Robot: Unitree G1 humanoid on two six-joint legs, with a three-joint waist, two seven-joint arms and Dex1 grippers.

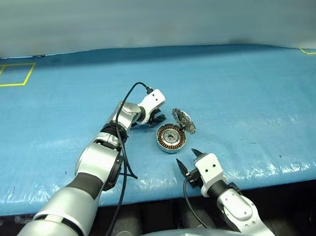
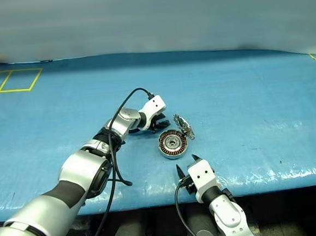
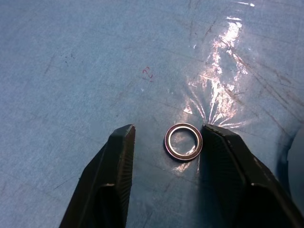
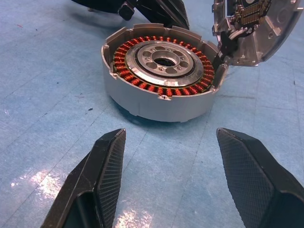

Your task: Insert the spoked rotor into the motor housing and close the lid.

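Blue tabletop [image 1: 243, 89], mid-near: motor housing [image 1: 171, 137] rigid, heavyish, windings fragile, grab by rim; lid [image 1: 184, 121] hinged up at far right; right tool [image 1: 186, 161] apart, near; left tool [image 3: 164, 145] apart, straddling tiny ring [image 3: 183, 141].

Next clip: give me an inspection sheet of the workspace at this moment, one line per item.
Surface: blue table cover, wrinkled and shiny near the front edge; yellow tape squares at the far left corner.
Job's things: motor housing open, copper windings and hub exposed, nothing inserted; lid swung up at the housing's far right rim, patterned underside showing.
Clutter: small ring lying flat on the cover.
Grippers: left end effector open, fingers either side of the ring, one finger close to it; right end effector open, empty, short of the housing.
Cables: black cable looping over the left arm; another at the right wrist.
Surroundings: pale wall behind.
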